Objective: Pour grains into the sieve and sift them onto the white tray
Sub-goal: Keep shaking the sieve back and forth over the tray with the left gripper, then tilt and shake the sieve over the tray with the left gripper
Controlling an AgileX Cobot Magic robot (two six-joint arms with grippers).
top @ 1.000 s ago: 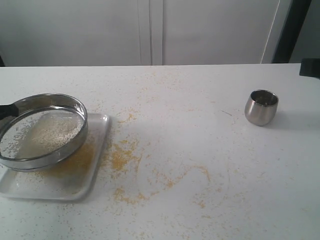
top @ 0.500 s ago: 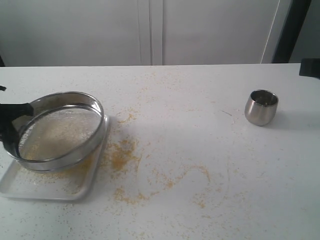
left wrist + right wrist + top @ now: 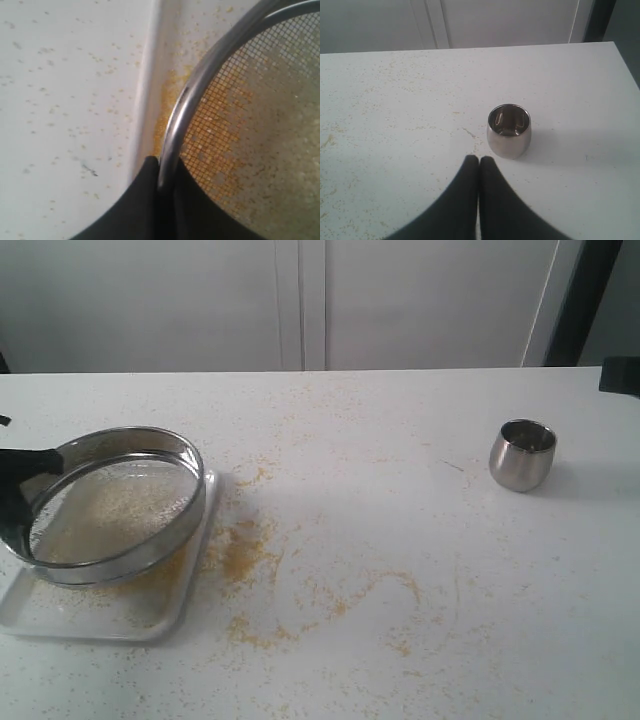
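At the table's point(image 3: 420, 640) 9 o'clock side, the left gripper point(image 3: 162, 167) is clamped on the rim of the sieve point(image 3: 115, 502), holding it tilted over the tray point(image 3: 165, 612). Pale grains point(image 3: 105, 515) lie on the mesh, and yellow ones show on the tray beneath. Loose yellow specks point(image 3: 240, 550) spread across the tabletop. At 2 o'clock a steel cup point(image 3: 522, 454) stands upright. The right gripper point(image 3: 479, 162) is near it, fingers pressed together and holding nothing.

White table point(image 3: 400, 420), perhaps cabinet doors point(image 3: 300, 300) behind
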